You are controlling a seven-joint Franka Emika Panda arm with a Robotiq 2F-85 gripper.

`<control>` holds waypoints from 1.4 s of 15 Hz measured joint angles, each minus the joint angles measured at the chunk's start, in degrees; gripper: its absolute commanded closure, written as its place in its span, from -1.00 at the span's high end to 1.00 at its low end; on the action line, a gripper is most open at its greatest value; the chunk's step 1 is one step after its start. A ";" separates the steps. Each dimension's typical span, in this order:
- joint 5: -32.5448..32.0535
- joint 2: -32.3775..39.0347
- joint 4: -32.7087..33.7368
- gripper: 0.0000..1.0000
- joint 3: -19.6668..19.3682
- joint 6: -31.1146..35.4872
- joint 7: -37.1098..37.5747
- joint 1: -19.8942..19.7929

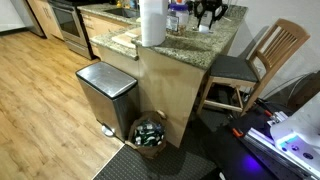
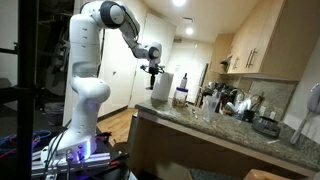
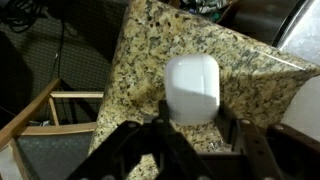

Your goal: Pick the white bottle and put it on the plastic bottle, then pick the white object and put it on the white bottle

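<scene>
The gripper (image 3: 195,118) is closed on the white bottle (image 3: 192,88). In the wrist view this bottle is in the middle of the frame, a white rounded shape between the two dark fingers (image 3: 163,125), which press it from left and right. It is held over the granite surface (image 3: 150,50), which runs through the middle of the frame. The bottle does not touch the stone. In the lower left of this view part of a wooden chair (image 3: 40,110) is visible beside the edge of the surface.

In an exterior view the arm (image 2: 95,40) reaches from the left of the frame, and the gripper (image 2: 152,74) hangs above the near end of the surface (image 2: 200,125), in the upper middle. Just to the right of it stands a paper towel roll (image 2: 162,88), and right of the roll stands the plastic bottle (image 2: 181,96). The white bottle itself is too small to make out there.

In an exterior view the roll (image 1: 152,22) stands at the top centre on the surface (image 1: 225,35). A metal trash can (image 1: 105,95) and a basket (image 1: 150,132) are on the floor below it.
</scene>
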 measured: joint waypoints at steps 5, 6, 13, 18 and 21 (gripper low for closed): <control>0.20 0.43 3.34 -0.61 0.90 3.25 1.33 0.00; 0.19 0.39 5.74 -0.61 0.96 4.20 2.52 0.00; 0.00 2.14 20.02 -0.61 0.51 6.19 10.91 -2.33; -0.67 4.74 21.86 -0.61 -0.13 7.69 15.05 -3.02; -0.15 9.83 30.54 -0.61 -2.40 7.88 20.40 -4.31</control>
